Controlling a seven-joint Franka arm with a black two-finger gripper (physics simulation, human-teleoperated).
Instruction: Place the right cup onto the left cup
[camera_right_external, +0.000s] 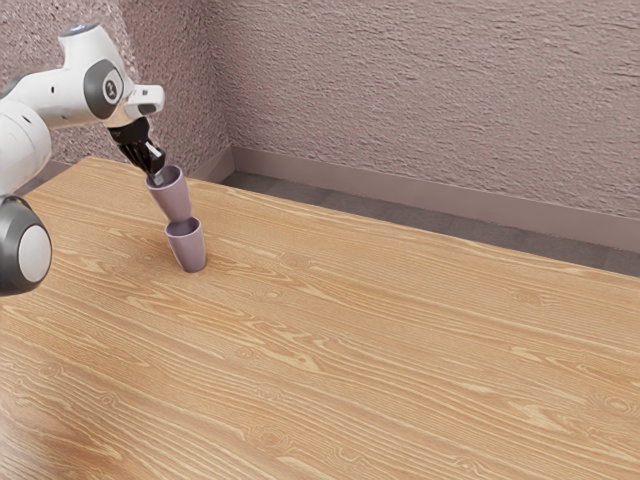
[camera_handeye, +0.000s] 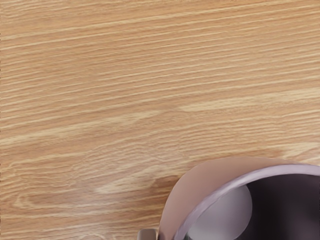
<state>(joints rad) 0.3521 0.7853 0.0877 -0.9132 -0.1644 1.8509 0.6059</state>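
Stacking of two cups, with the upper one in the grasp. The claw (camera_right_external: 156, 177) is clamped on the rim wall of a tapered, mauve, smooth-sided cup (camera_right_external: 172, 201), one finger inside the mouth and the other outside. This held cup, presumably the right cup of the task, hangs below the claw and, in the exterior view, slightly toward that view's right. Its mouth faces up; its long axis is near upright, with a slight lean in the exterior view, the base set farther toward that view's right than the mouth. A second mauve tapered cup (camera_right_external: 188, 250) stands upright, mouth up, on the wood-grained worktop (camera_right_external: 350, 330), near the far edge and toward the corner at the exterior view's upper left. The base of the held cup overlaps the standing cup's rim in that view; whether they touch cannot be told. The task is judged to be in its late stage. The coming move turns on base over mouth: the two axes should be brought into line before lowering and release, lest an off-centre base catch the rim and tip the standing cup.
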